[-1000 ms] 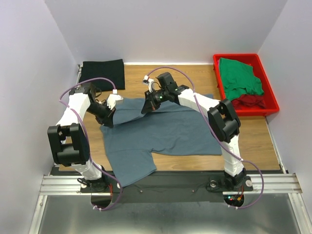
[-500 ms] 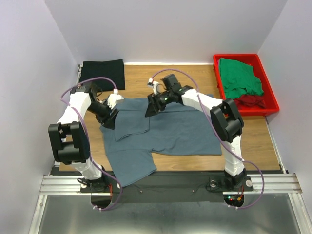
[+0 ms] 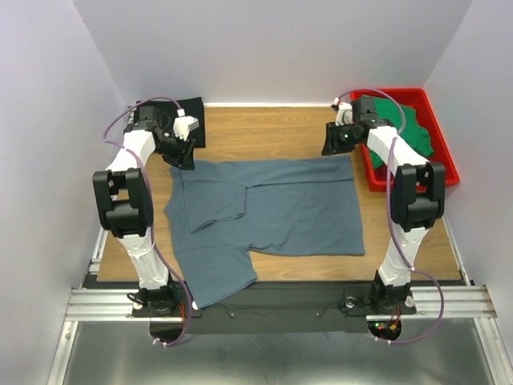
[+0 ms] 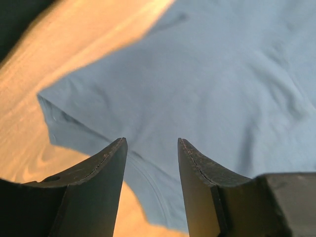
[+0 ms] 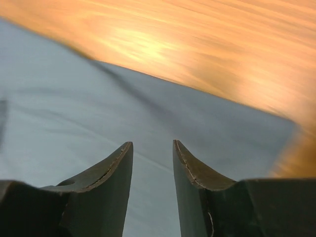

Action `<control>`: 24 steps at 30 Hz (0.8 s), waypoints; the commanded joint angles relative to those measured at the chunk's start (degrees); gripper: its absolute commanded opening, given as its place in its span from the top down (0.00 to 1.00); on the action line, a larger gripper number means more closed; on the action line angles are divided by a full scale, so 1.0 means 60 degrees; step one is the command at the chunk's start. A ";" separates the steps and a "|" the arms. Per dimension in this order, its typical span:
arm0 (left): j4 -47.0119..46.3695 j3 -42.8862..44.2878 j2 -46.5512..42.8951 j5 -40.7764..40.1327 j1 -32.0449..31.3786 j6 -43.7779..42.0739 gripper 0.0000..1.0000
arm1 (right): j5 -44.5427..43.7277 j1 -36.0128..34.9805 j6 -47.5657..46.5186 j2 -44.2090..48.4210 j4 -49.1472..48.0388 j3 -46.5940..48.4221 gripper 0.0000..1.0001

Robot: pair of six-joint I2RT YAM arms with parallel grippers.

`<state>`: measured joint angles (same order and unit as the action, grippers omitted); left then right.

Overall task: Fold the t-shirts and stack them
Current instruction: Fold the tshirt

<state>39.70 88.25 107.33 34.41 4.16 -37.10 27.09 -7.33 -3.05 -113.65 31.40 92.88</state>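
Two claws, both with fingers apart and nothing pinched: the left gripper [image 3: 184,158] hangs over the far-left corner of the slate blue-grey t-shirt [image 3: 280,208] and the right gripper [image 3: 329,148] over its far-right corner. The shirt lies spread mid-way on the table [image 3: 264,128] with its far sleeve tucked in, so this looks like mid-fold; the next move likely needs both to drop, pinch that far edge and carry it evenly toward the near edge. The top view shows the folded black t-shirt [image 3: 168,116] at far left and alone shows the green t-shirt [image 3: 393,128] over the dark red t-shirt [image 3: 413,167] in the red tray [image 3: 449,172]; only the wrist views, blurred, show the empty gap between the fingers with cloth corners beneath.
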 commanded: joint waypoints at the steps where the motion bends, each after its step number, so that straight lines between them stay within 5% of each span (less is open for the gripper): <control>1: -0.0860 0.0468 0.0451 -0.0300 -0.0108 0.1027 0.44 | -0.2283 0.0181 -0.0722 0.0542 0.0684 -0.0129 0.58; 11: -0.1826 -0.0528 0.0583 -0.1413 -0.0240 0.1320 0.46 | -0.3636 0.0592 0.0112 0.0279 0.1110 -0.0319 0.57; 24: -0.2165 -0.0646 0.1608 -0.3348 0.0023 0.1467 0.67 | -0.3519 0.0607 0.0171 -0.1171 0.1081 0.0032 0.63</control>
<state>26.81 83.70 116.18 18.20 3.09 -28.40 7.03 -4.08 -2.33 -118.56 37.91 90.41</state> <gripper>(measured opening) 0.337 0.373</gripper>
